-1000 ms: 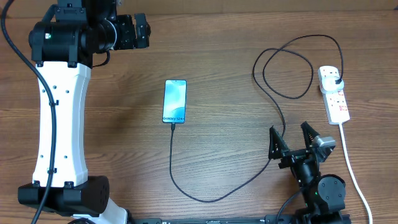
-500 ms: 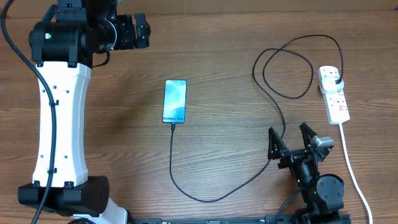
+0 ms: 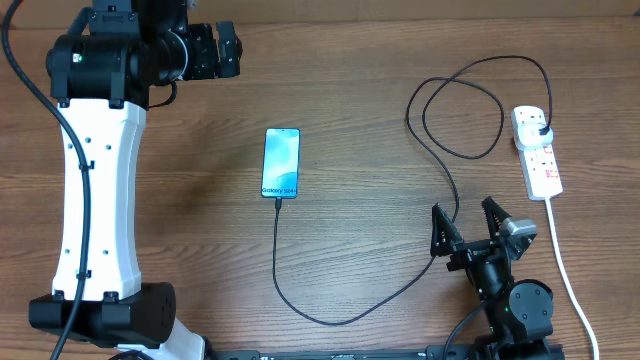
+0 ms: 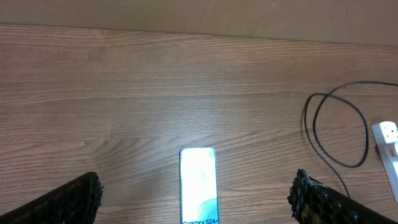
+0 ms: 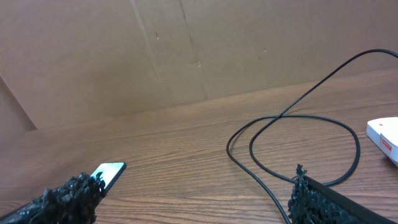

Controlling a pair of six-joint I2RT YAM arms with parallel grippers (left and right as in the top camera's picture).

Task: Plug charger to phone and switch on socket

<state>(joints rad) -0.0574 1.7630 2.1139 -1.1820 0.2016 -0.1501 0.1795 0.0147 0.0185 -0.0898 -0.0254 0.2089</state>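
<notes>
No visible change over the last second: both arms are parked and nothing on the table (image 3: 360, 90) has shifted. I read this as either an idle pause or the end of the run.

Right gripper (image 3: 463, 206), lower right of the overhead frame: jaws spread wide, nothing between them, and the charger (image 3: 345, 320) cable passes just beside it.

The cable sweeps along the bottom centre, then rises to the phone (image 3: 281, 163) at mid-frame. The screen is lit, and the connector tip (image 3: 277, 199) appears seated in its lower edge.

Socket (image 3: 537, 155), right edge: the plug head (image 3: 541, 128) sits in its upper outlet. The switch position is too small to read.

Left gripper (image 3: 219, 50), upper left: jaws wide apart, holding nothing.

No containers in view.
</notes>
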